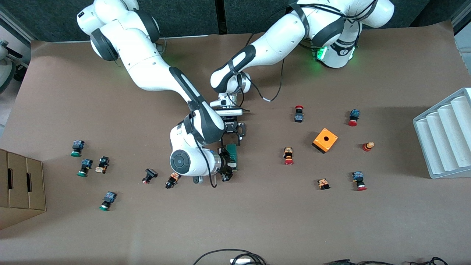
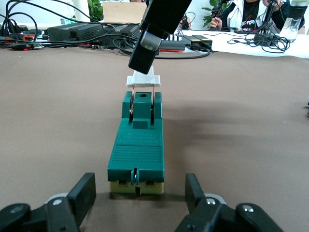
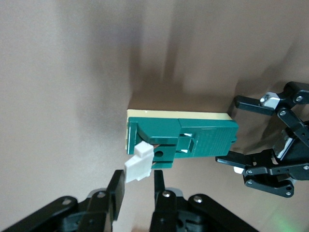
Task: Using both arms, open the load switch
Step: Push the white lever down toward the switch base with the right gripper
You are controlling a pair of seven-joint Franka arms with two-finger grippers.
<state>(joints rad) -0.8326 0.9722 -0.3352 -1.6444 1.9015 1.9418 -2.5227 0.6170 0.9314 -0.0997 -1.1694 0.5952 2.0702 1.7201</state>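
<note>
Load switch [image 1: 232, 154]: we see it lying on the bench [image 1: 257, 221], mid-span.
Left end effector [image 2: 140, 195]: spread, straddling its plain end.
Right end effector [image 3: 139, 191]: part open, poised just above its white piece [image 3: 137, 163].

Switch [image 2: 137, 145]: matt dark-green plastic, ribbed top, cream base, white plastic handle [image 2: 143, 80] on copper-coloured metal blades. Tabletop [image 1: 235, 221]: matt brown paper, faintly creased. Arms [image 1: 147, 70]: glossy white shells, dark grey bands. Cube [image 1: 325, 140]: smooth orange plastic.
</note>
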